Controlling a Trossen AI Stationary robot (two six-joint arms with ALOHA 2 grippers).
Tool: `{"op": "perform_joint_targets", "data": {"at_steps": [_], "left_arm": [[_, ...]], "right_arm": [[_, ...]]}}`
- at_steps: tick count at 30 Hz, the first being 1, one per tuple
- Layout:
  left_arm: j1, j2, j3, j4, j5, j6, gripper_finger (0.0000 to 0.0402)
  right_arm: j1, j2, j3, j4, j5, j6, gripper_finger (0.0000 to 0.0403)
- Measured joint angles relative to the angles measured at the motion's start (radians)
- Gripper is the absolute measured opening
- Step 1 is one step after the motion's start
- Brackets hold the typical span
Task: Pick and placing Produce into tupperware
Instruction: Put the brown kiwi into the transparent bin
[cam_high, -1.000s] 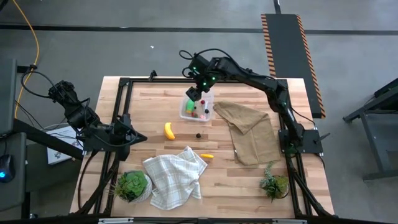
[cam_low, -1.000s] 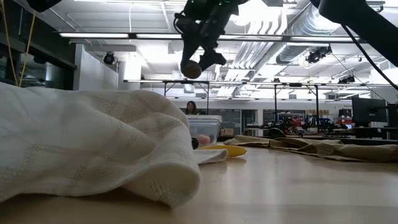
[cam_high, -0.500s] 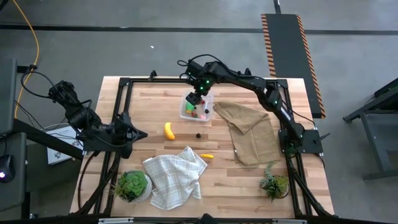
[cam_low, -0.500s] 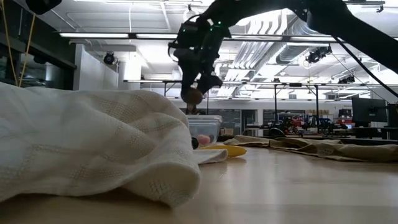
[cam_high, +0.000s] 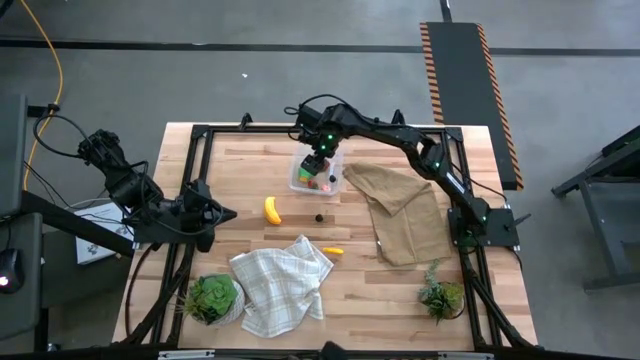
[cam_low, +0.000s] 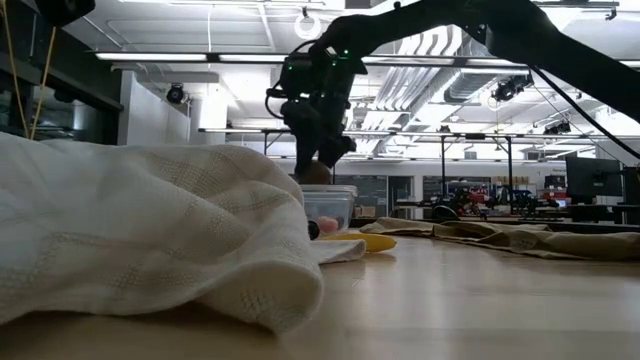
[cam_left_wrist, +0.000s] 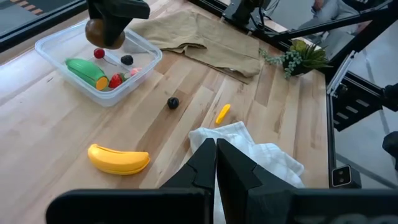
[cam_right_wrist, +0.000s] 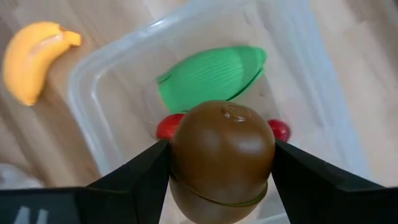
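My right gripper (cam_high: 316, 160) hangs just over the clear tupperware (cam_high: 303, 180) near the table's far edge, shut on a brown kiwi (cam_right_wrist: 222, 155). Inside the tupperware lie a green piece (cam_right_wrist: 211, 78), red berries (cam_right_wrist: 279, 130) and a dark berry (cam_left_wrist: 127, 60). The yellow banana (cam_high: 272, 210), a dark berry (cam_high: 319, 216) and a small yellow piece (cam_high: 333, 251) lie on the bare wood. My left gripper (cam_left_wrist: 215, 155) is shut, parked at the table's left edge. My right gripper pinches the brown kiwi (cam_right_wrist: 222, 155) between its two fingers (cam_right_wrist: 134, 180), one on each side of its middle. The fingers point down from above. The kiwi is lifted clear, just above the tupperware's rim (cam_low: 330, 187).
A white checked cloth (cam_high: 281, 288) lies crumpled near the near edge, a tan cloth (cam_high: 405, 215) on the right. Potted plants stand at the near left (cam_high: 211, 297) and near right (cam_high: 442, 296) corners. Bare wood shows around the banana.
My right gripper has come down with the kiwi from well above the tupperware to just over its rim, shifting slightly toward the table's near edge. It stays shut on the kiwi. The left arm has kept still.
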Motion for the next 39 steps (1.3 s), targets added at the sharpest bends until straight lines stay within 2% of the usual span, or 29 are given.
{"op": "perform_joint_targets", "data": {"at_steps": [3,28,39], "left_arm": [[0.000,0.000,0.000,-0.001,-0.001,-0.015,0.0003],[0.000,0.052,0.000,-0.003,0.000,-0.049,0.0003],[0.000,0.051,0.000,-0.003,0.000,-0.070,0.0003]], "right_arm": [[0.001,0.000,0.000,-0.001,0.034,-0.009,0.0236],[0.000,0.005,0.000,-0.022,0.007,-0.016,0.0237],[0.000,0.005,0.000,-0.022,-0.029,-0.034,0.0273]]}}
